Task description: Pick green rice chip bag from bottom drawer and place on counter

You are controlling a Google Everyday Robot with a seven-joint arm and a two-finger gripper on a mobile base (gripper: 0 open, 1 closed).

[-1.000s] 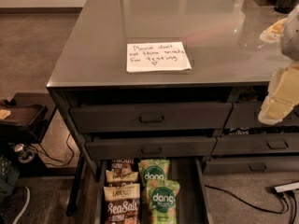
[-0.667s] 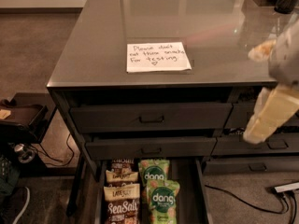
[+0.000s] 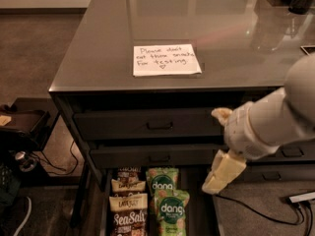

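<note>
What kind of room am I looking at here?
Probably an office or lab test corner: a grey counter with a handwritten note, a bottom drawer of snack bags, floor cables. The gripper hangs near that drawer.

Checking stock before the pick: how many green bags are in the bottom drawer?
2, both in the right row: rear bag, front bag. More may be hidden. Gripper hovers to their right.

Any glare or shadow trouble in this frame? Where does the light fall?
Camera view: dim, warm light. Soft glare streaks lie on the glossy counter behind the note. Deep shadow sits under the counter's lip and inside the bottom drawer, though the green rice chip bags stay readable. The hand hangs pale and bright by the drawer's right edge.
</note>
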